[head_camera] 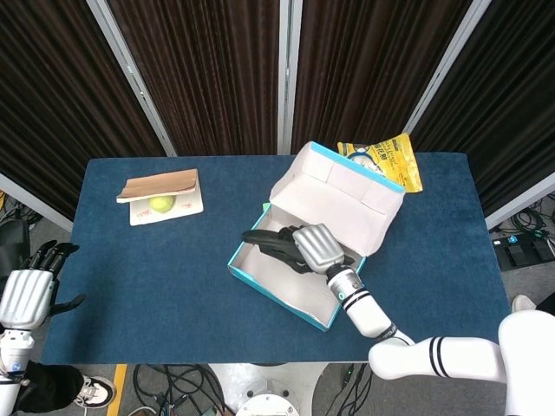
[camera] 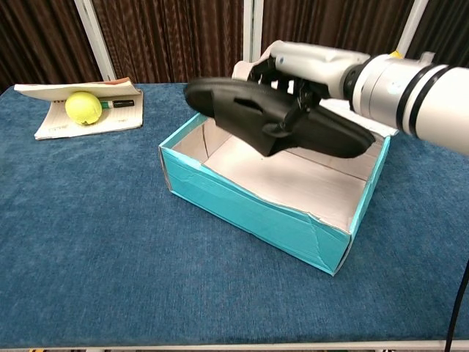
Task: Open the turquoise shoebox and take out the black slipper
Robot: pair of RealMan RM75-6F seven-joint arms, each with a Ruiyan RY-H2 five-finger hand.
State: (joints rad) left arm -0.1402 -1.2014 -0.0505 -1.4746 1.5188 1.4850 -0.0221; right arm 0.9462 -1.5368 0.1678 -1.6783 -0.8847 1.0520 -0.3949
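black slipper held in the air over the open shoebox

the right hand [camera: 304, 70] grips the black slipper [camera: 271, 117] around its middle, fingers curled over the top edge, and holds it clear above the turquoise shoebox [camera: 249, 213], whose lid [head_camera: 342, 204] leans back open. the slipper looks light and rubbery, likely to flex at toe and heel, so a hold across the thick middle seems soundest; its smooth skin may slide if the grip loosens. the box itself is thin card and could shift if nudged. the left hand [head_camera: 26, 290] hangs off the table [head_camera: 130, 286] edge, fingers apart, holding nothing.
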